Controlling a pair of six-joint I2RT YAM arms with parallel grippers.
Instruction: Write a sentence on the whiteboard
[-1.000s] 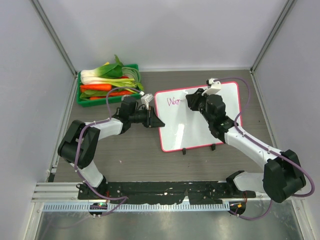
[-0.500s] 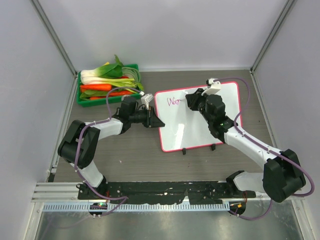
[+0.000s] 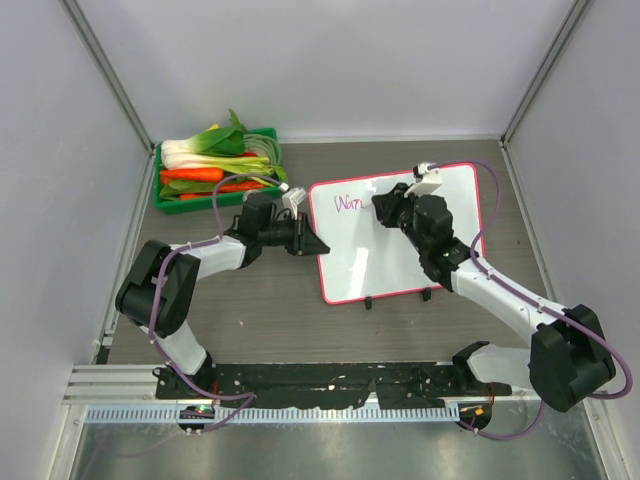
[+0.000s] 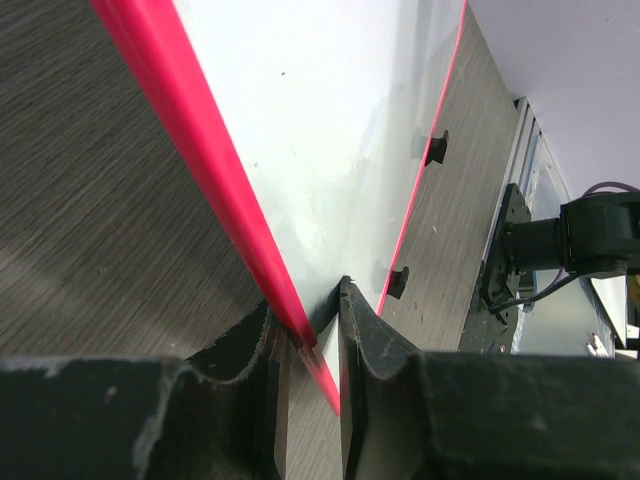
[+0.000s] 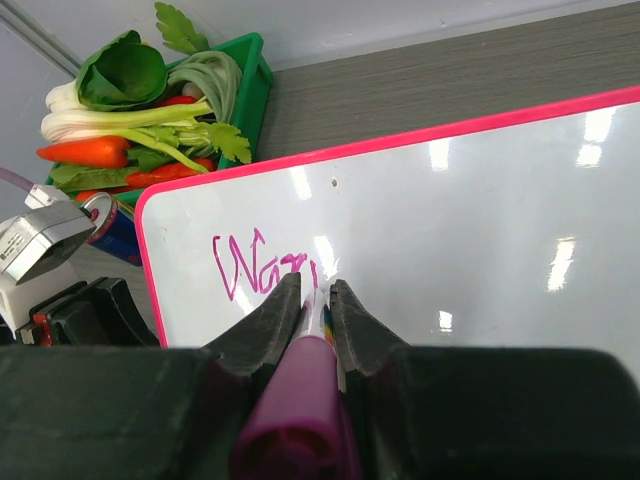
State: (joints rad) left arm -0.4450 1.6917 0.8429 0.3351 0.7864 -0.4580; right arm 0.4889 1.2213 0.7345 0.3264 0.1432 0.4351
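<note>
- Right gripper (image 5: 317, 298) clamped on pink marker (image 5: 297, 395), tip touching the whiteboard (image 5: 480, 190)
- Left gripper (image 4: 312, 325) pinches the whiteboard's left frame edge, steadying it on the table (image 3: 250, 300)
- sentence (image 5: 262, 268): one stroke added since a second ago, marker slightly further right; first word well under way

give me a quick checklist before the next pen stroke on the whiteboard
1. left tool clamped on the whiteboard frame: ok
2. right tool shut on the marker: ok
3. marker tip at the end of the pink writing: ok
4. bare board to the right of the writing for more letters: ok
5. tip actually pressing the surface: cannot tell
</note>
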